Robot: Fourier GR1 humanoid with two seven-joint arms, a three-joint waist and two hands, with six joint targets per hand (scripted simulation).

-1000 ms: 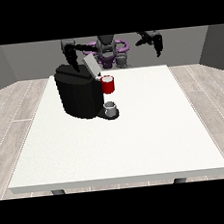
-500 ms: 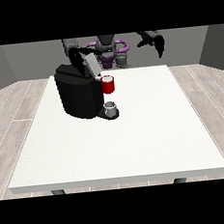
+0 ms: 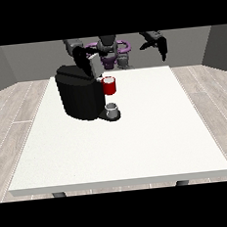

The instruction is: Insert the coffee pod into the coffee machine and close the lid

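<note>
**Hand at the coffee machine's lid; pod not identifiable**

Front view. A black coffee machine [image 3: 80, 94] stands on the white table [image 3: 137, 137], towards the view's left and nearer the robot's edge. A red part [image 3: 110, 86] projects from its front, above a small grey cup [image 3: 112, 108] on the machine's base; whether this red part is the coffee pod or belongs to the machine cannot be told. The hand at the view's left [image 3: 83, 61] sits over the machine's top rear, against what seems to be the lid; how its fingers lie, and whether they hold anything, cannot be told. The hand at the view's right [image 3: 159, 43] hangs above the far table edge, well apart from the machine, fingers pointing downward and relaxed, holding nothing. Judged step: the lid stage. The next move calls for pressing the lid down over the top.
</note>
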